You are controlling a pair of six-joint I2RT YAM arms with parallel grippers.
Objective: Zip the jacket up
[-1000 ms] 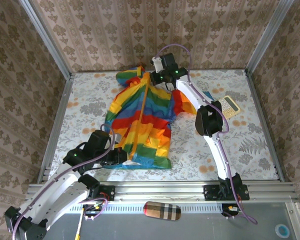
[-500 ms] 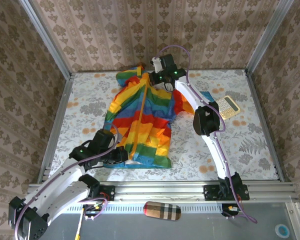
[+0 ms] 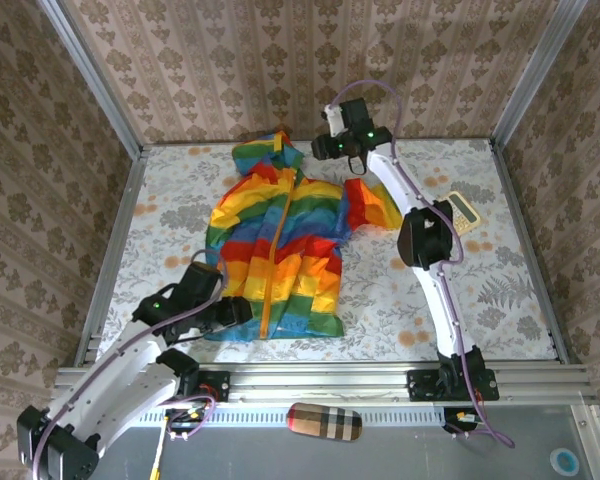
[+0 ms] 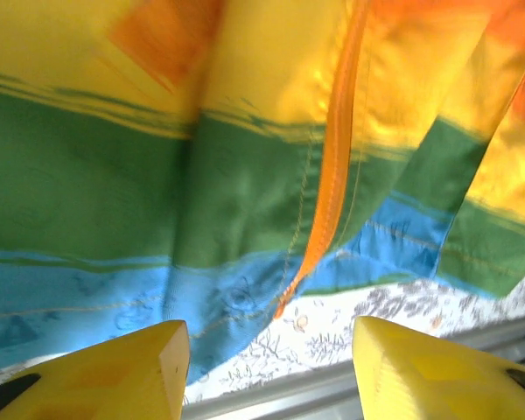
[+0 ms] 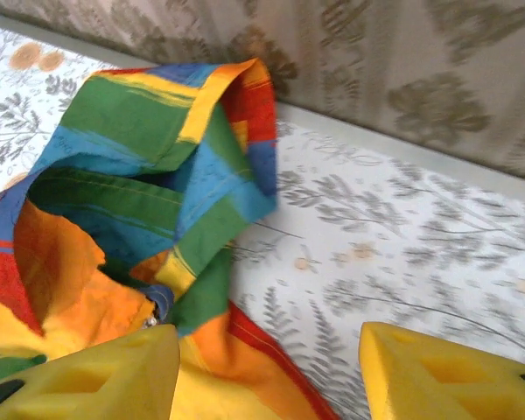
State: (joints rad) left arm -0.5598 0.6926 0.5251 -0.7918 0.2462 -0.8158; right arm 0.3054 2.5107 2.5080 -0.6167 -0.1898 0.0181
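The rainbow-striped jacket [image 3: 280, 240] lies flat on the table with its hood [image 3: 260, 152] toward the back wall. Its orange zipper [image 3: 277, 235] runs down the front to the blue hem. My left gripper [image 3: 242, 313] sits at the hem's near left corner. In the left wrist view it [image 4: 271, 376] is open, with the zipper's bottom end [image 4: 286, 304] just ahead of its yellow fingers [image 4: 157, 367]. My right gripper [image 3: 330, 150] hovers by the collar. In the right wrist view it [image 5: 267, 376] is open, beside the hood [image 5: 157, 140] and a small metal zipper pull [image 5: 149, 322].
A calculator [image 3: 462, 212] lies at the right of the flowery table cloth [image 3: 460, 290]. A checked pouch [image 3: 324, 421] rests on the front ledge. Patterned walls close in the table on three sides, with a metal rail [image 4: 332, 385] along the near edge.
My right gripper has left the collar and moved right and back. The jacket has settled flatter and straighter. My left gripper stays at the hem corner.
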